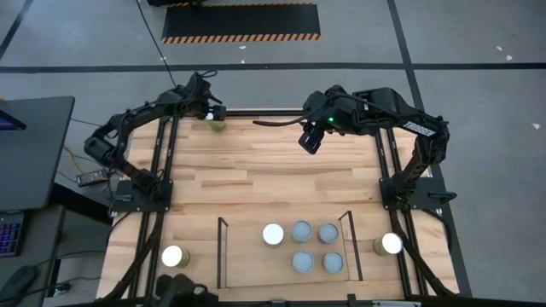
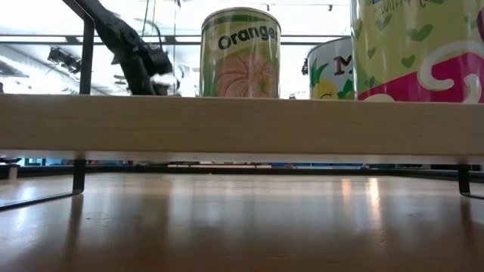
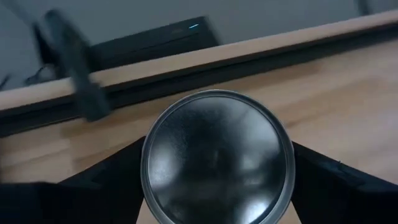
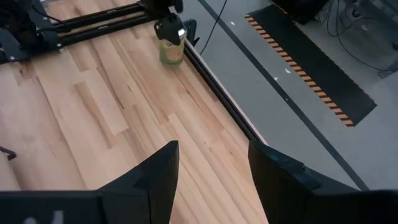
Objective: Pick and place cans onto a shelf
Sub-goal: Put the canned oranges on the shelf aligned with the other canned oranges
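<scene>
Eight cans are showing from above, five of them standing on the shelf (image 1: 247, 256): a white-topped can (image 1: 273, 234) and four grey-topped cans (image 1: 302, 230) in two rows. Two more white-topped cans are waiting off the shelf, one (image 1: 173, 256) just beyond its left rods, the other (image 1: 391, 244) just beyond its right rods.

Across the table from the shelf, at the far left corner, the left gripper (image 1: 211, 111) is straddling the eighth can (image 1: 218, 125). In the left wrist view this can's dull metal top (image 3: 217, 158) is sitting right between the gripper's dark halves; whether they are pressing on its sides cannot be told.

Also across the table from the shelf, towards the right, the right gripper (image 1: 309, 138) is hovering over bare wood. In its own wrist view it (image 4: 213, 149) is standing spread apart and carrying nothing.

From table height, the shelf's pale board (image 2: 242, 125) is bearing printed labels: one can (image 2: 240, 53) is reading "Orange" above an orange slice, a second (image 2: 330, 69) is showing a large "M", and a third (image 2: 417, 47), patterned with hearts, is showing "WITH" at its top edge.
</scene>
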You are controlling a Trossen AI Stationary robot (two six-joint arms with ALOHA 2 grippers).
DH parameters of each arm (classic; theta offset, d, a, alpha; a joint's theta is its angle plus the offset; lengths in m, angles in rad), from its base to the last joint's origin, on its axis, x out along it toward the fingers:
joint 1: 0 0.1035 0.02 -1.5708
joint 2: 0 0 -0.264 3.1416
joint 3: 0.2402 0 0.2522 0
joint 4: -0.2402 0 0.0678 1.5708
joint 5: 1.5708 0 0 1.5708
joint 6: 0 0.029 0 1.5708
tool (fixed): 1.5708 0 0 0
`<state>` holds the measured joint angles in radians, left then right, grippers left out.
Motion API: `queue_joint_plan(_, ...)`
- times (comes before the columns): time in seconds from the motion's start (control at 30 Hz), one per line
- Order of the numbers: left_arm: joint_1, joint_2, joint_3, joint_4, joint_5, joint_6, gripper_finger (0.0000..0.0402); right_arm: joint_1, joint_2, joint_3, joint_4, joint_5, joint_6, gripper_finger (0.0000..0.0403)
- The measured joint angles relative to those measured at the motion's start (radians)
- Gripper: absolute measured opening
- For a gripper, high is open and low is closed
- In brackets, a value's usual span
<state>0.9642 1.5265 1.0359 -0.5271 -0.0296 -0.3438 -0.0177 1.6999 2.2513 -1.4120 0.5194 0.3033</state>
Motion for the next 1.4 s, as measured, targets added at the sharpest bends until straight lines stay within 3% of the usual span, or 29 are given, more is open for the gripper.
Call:
queue_joint_plan(0.3, -0.203, -0.324, 0.000, -0.052, 0.144, 0.075, 0.0319, 0.000, 0.000, 0.000, 0.002, -0.028, -0.019, 0.0200)
queue_joint_plan(0.47, -0.420, -0.467, 0.001, -0.053, 0.149, 0.049, 0.0319, 0.003, 0.000, 0.000, 0.006, -0.028, -0.016, 0.0200)
queue_joint_plan(0.63, -0.692, -0.528, 0.001, -0.050, 0.102, -0.045, 0.0319, 0.024, 0.000, 0.000, 0.005, -0.028, 0.008, 0.0200)
queue_joint_plan(0.83, -1.037, -0.525, 0.001, 0.002, -0.047, -0.166, 0.0319, 0.079, 0.001, 0.000, 0.005, -0.028, 0.069, 0.0200)
queue_joint_plan(1.07, -1.353, -0.487, 0.034, 0.079, -0.257, -0.263, 0.0319, 0.155, 0.001, 0.000, 0.005, -0.027, 0.162, 0.0200)
queue_joint_plan(1.2, -1.468, -0.399, 0.142, 0.055, -0.340, -0.252, 0.0319, 0.186, 0.001, 0.000, 0.005, -0.024, 0.208, 0.0200)
queue_joint_plan(1.4, -1.544, -0.216, 0.352, -0.083, -0.351, -0.226, 0.0319, 0.219, 0.001, 0.000, 0.005, -0.024, 0.229, 0.0200)
